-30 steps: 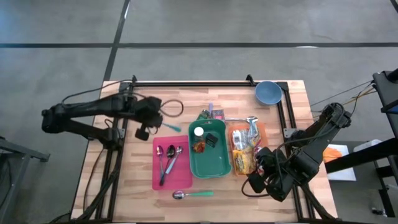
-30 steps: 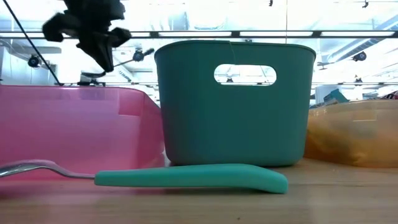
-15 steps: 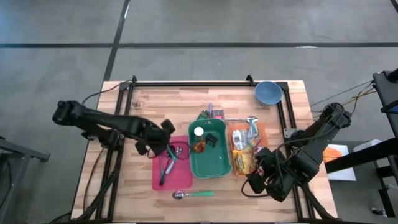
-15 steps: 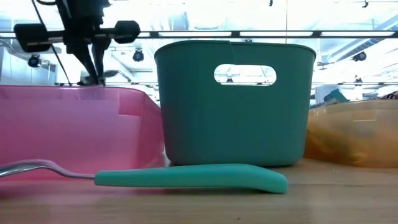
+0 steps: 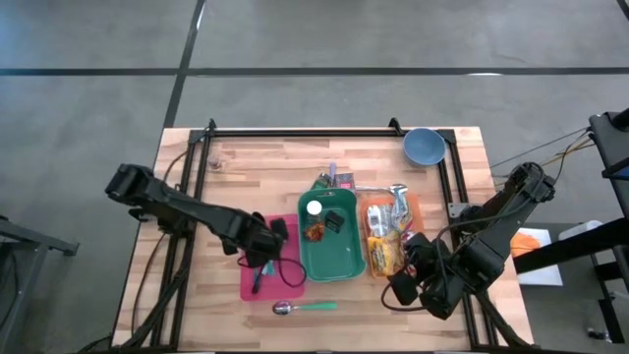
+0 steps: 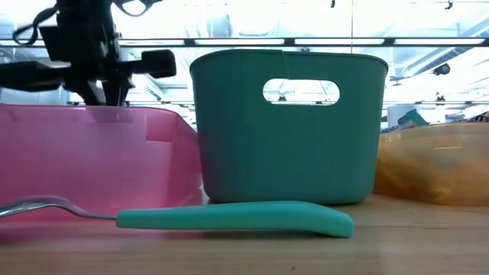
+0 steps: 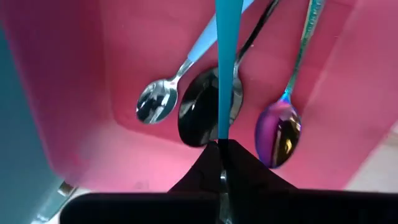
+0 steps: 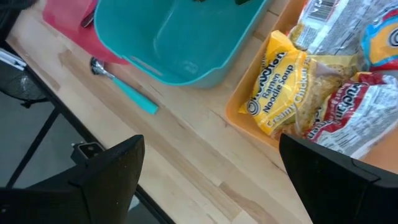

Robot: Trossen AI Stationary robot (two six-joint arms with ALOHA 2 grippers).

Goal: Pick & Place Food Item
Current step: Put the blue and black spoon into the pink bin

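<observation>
My left gripper (image 5: 266, 244) hangs over the pink tray (image 5: 248, 289), pointing steeply down, shut on a thin teal-handled utensil (image 7: 222, 68). Below it three spoons lie in the tray: a silver one (image 7: 153, 103), a black one (image 7: 205, 115) and an iridescent purple one (image 7: 281, 132). In the low view the gripper (image 6: 101, 90) stands above the tray's rim (image 6: 92, 114). My right gripper (image 8: 211, 180) waits open above the table's near right corner, short of the orange tray (image 8: 245, 118) with its soup packet (image 8: 287, 87) and other food packets. My left gripper pinches one end of the teal handle (image 7: 221, 132) between its two shut fingers. The fingers come from above, slanting down, and the handle runs straight on ahead of them. The utensil's far end leaves the picture, so I cannot tell whether it touches the tray.
A green bin (image 5: 334, 258) with a few small items stands between the pink tray and the orange tray (image 5: 391, 234). A teal-handled spoon (image 5: 305, 308) lies on the wood near the front edge. A blue bowl (image 5: 424, 146) sits at the far right corner.
My left gripper has swung from the table's far left toward the near edge and the right, come down over the pink tray and rolled its wrist, staying shut. The teal-handled utensil has travelled with it.
</observation>
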